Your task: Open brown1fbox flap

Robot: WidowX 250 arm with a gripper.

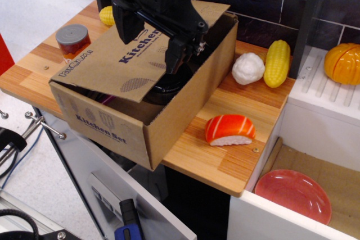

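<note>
Toy kitchen setup, likely a lab test bench: wooden table (pixel 236 164) on white cabinet fronts, dark tiled back wall (pixel 264 9), white sink (pixel 315 155) holding a red plate (pixel 296 194). Plastic play food on top: corn cob (pixel 278 63), salmon sushi (pixel 229 130), orange pumpkin (pixel 342 63)

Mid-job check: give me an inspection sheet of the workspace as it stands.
Surface: wooden counter, box overhanging its front edge.
Job's things: brown1fbox; its flap lies partly lowered over the opening, not yet folded out.
Clutter: salmon sushi, corn cob, white piece, red-labelled can, orange pumpkin, red plate in the sink.
Grippers: gripper above the flap, fingers apart.
Cables: black cable at lower left.
Surroundings: dark tiled backsplash.
</note>
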